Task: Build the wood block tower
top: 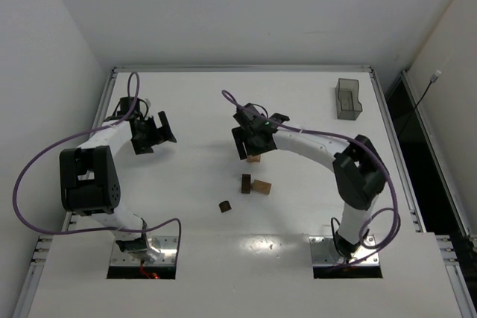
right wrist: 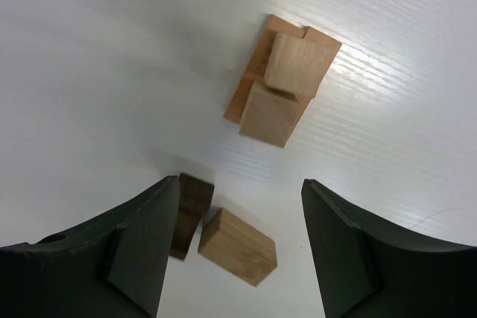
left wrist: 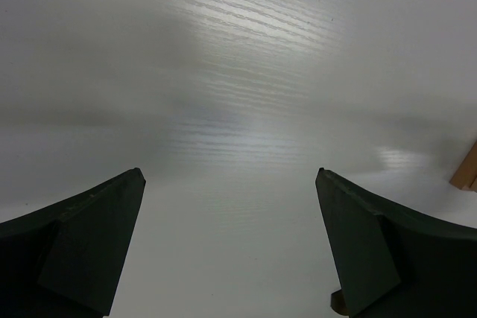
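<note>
The tower (right wrist: 279, 109) stands near the middle of the table (top: 186, 94). So far it is all light tan: flat pieces at the bottom with two blocks on them, and no dark piece on top yet. Just on its near side lie two loose pieces close together, a dark brown block (right wrist: 192, 202) on the left and a tan block (right wrist: 237, 246) on the right. A second dark brown block (top: 225, 206) sits alone, a little nearer and further left.

The right gripper (right wrist: 240, 184) hovers over the tower with its jaws spread and nothing in them. In its wrist view the tan block shows in the gap with table on both sides, while the dark one is half hidden behind the left finger. The tower shows past the fingertips, on the pair's far side.

The next pick likely turns on alignment. The jaws open left to right, but the tan block's long axis seems to run slantwise to that line, so the wrist may need a small turn before it comes down. Any piece picked up then has only a short way to go — straight toward the far side.

The left gripper (top: 154, 139) is wide open and empty, well off to the left, so the right arm is plainly the nearer one. The bin (top: 348, 99) stands apart at the far right.
</note>
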Motion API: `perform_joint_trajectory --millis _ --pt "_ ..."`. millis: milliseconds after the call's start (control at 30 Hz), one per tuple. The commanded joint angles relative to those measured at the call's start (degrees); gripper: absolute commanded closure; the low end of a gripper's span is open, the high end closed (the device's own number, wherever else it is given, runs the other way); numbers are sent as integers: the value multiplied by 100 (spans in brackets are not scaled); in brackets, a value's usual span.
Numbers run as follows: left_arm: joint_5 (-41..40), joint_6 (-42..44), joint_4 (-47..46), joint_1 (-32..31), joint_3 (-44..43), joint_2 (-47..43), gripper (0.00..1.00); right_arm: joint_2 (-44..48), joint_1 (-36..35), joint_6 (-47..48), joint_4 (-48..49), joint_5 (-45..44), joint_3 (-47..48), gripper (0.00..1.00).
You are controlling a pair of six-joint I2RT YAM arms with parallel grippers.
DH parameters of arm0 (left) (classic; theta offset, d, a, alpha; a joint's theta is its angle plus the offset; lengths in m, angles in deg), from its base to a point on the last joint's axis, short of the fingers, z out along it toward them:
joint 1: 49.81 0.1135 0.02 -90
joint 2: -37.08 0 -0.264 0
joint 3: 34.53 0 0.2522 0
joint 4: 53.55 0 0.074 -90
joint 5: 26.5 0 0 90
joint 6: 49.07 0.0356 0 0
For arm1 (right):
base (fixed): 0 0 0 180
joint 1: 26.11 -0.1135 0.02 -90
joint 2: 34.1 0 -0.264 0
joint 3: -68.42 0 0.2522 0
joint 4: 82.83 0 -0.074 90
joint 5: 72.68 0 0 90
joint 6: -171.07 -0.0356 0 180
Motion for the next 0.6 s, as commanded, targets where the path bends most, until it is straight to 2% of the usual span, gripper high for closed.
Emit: perform_joint_trajectory --millis 0,33,100,200,233,267,367,567 --pt "85 -63 -130 71 80 -201 1 796 -85 1207 458 415 -254 37" --pt "138 -63 -130 71 80 -201 1 902 -85 1802 362 1062 -307 37" --pt "138 -11 -130 71 133 -262 1 1105 -85 2289 142 1968 -308 37" --pt "138 -11 -130 71 133 -315 1 1175 20 3343 -236 3050 -597 37" --pt "138 -11 -130 71 133 -315 1 1236 20 3642 -350 3168 -676 38" --pt "138 -11 -182 71 133 -315 1 1324 20 4298 -551 3456 -851 38" --pt "138 -11 -182 71 133 -315 1 1404 20 5135 -841 3529 -1098 38" --pt "138 -63 -235 71 80 -262 1 1395 20 5228 -720 3029 -1433 40"
